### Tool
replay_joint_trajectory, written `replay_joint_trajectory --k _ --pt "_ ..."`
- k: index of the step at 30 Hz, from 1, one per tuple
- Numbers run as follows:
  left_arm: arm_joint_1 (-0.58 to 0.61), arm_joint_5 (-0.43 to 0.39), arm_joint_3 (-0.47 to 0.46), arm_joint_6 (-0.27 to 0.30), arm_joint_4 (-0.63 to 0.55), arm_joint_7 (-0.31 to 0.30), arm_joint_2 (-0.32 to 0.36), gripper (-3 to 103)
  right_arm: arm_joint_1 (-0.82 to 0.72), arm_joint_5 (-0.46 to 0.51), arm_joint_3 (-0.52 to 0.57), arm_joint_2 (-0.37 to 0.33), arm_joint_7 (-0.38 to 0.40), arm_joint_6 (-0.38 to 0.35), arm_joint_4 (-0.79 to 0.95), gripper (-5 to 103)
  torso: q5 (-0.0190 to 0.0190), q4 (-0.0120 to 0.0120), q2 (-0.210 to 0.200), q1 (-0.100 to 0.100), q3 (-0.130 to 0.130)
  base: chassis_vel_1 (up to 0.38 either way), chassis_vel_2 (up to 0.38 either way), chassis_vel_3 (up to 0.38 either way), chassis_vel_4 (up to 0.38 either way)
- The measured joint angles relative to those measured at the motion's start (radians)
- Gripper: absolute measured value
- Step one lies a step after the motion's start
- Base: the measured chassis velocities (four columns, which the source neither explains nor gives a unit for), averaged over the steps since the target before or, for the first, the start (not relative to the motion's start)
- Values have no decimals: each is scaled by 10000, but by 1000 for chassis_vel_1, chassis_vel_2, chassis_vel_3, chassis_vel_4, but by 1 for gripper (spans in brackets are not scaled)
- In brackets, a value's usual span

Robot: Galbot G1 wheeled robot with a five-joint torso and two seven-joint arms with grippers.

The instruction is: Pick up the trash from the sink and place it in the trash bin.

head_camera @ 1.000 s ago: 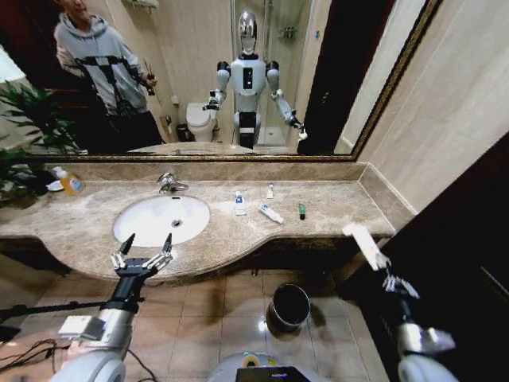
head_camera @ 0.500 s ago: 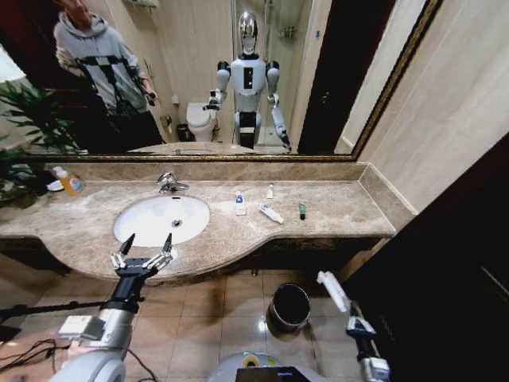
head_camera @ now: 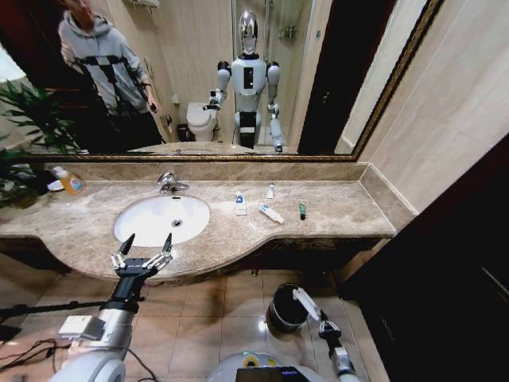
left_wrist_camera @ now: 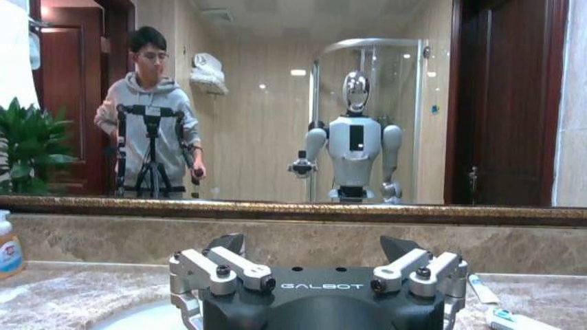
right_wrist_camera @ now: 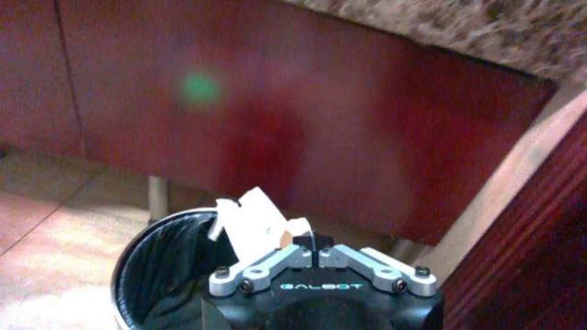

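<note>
My right gripper is low by the floor, shut on the long white packet, beside the dark trash bin. In the right wrist view the packet sticks out from the shut right gripper over the bin's shiny rim. On the counter right of the white sink lie a blue-labelled bottle, a small white tube, another white tube and a dark green tube. My left gripper hangs open at the counter's front edge, before the sink.
A chrome faucet stands behind the basin, and an orange bottle with a plant sits at the far left. Dark wood cabinet fronts run under the beige counter. A dark door panel stands close on the right.
My right arm has dropped from counter height at the right down and leftward to the bin, carrying the white packet. The left arm has stayed still.
</note>
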Motion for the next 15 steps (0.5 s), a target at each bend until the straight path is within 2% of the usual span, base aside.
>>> replay_joint_trajectory --k 8,11,12,14,15 --pt "0 0 0 0 0 0 0 100 445 -398 -34 203 30 145 -651 0 0 0 0 0 0 0 0 0 0" --pt "0 0 0 0 1 0 0 100 477 -518 -40 235 180 -12 -614 16 0 0 0 0 0 0 0 0 0" --pt "0 0 0 0 1 0 0 100 477 -518 -40 235 180 -12 -614 16 0 0 0 0 0 0 0 0 0" --pt "0 0 0 0 0 0 0 100 451 -506 -67 219 215 -57 -514 27 0 0 0 0 0 0 0 0 0" --pt "0 0 0 0 1 0 0 100 427 -474 -70 203 218 -64 -465 27 0 0 0 0 0 0 0 0 0"
